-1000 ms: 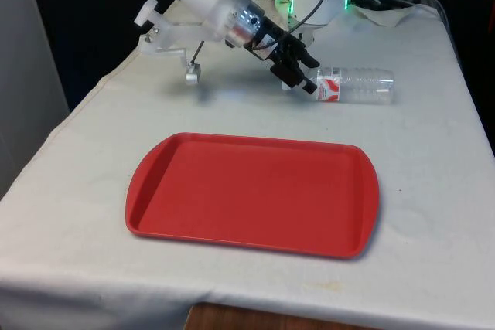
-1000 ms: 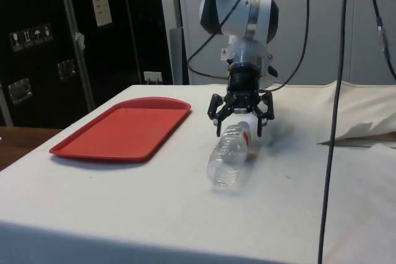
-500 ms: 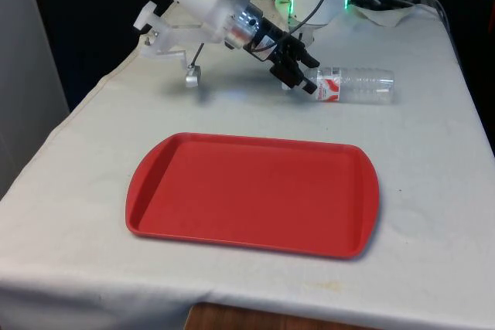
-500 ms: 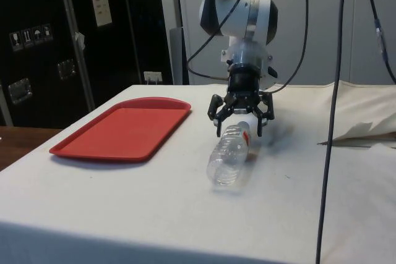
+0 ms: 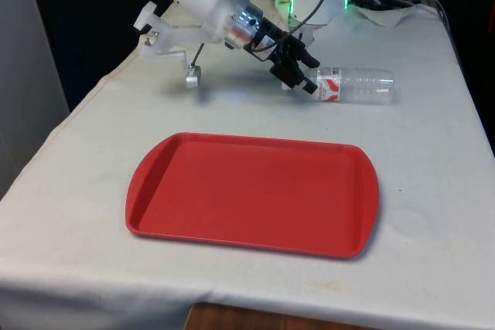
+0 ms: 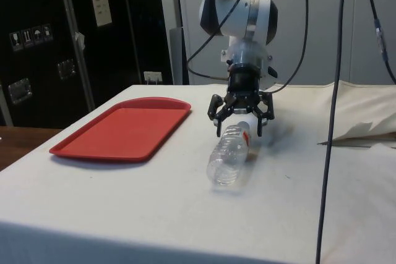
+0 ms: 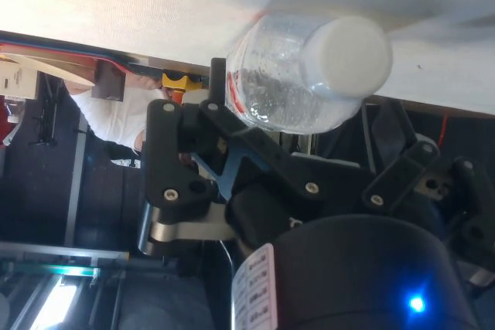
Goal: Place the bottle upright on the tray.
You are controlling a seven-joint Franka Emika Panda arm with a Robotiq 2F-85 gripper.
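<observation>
Since the earlier frames nothing has shifted noticeably: my arm has tilted only slightly, and the bottle and tray lie where they lay. My black two-finger gripper (image 5: pixel 303 81) (image 6: pixel 241 129) (image 7: pixel 309 125) hangs low over the tabletop (image 5: pixel 433 160) (image 6: pixel 124 202), its fingers spread wide to either side of the cap end of the clear plastic bottle with a white cap and a red-and-white label (image 5: pixel 356 86) (image 6: pixel 231 154) (image 7: pixel 298 75). The fingers grip nothing; in the side view a gap shows between each fingertip and the bottle's neck. The bottle lies on its side on the white cloth, cap pointing towards my gripper, body stretching towards the front view's right. The flat red plastic tray with rounded corners (image 5: pixel 247 195) (image 6: pixel 124 129) rests on the tabletop nearer the front camera, well apart from the bottle, with nothing on it. In the wrist view, a person in a white top (image 7: pixel 116 117) shows beyond the tabletop's edge.
</observation>
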